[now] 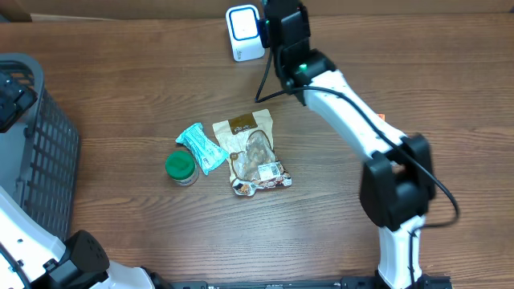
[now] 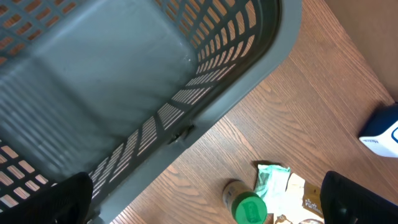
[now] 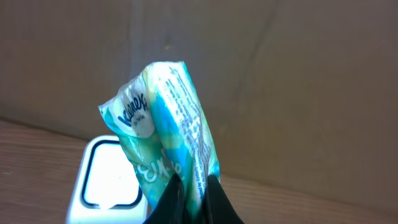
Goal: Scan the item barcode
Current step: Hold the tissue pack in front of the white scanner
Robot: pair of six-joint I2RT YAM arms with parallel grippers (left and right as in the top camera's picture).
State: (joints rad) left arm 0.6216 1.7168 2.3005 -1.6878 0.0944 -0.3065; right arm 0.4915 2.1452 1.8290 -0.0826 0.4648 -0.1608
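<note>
Black fingers [image 3: 166,204] of the right gripper [image 3: 193,196], nearest the right wrist lens, are clamped tight on the lower end of a Kleenex pack [image 3: 165,118]. The pack stands upright just in front of the white scanner [image 3: 102,180], with a cardboard wall [image 3: 311,74] behind. Only this view shows the grip — overhead, the arm's own body hides the held pack, though it places that gripper just beside the scanner at the far edge of the table [image 1: 385,72].

The overhead view shows mid-table a second tissue pack [image 1: 201,147], touching a snack bag [image 1: 253,152], and a green-lidded jar [image 1: 181,168] just beside the pack.

The left wrist view shows the left gripper [image 2: 208,183] spread wide and holding nothing, above the rim of the grey basket [image 2: 124,81].
</note>
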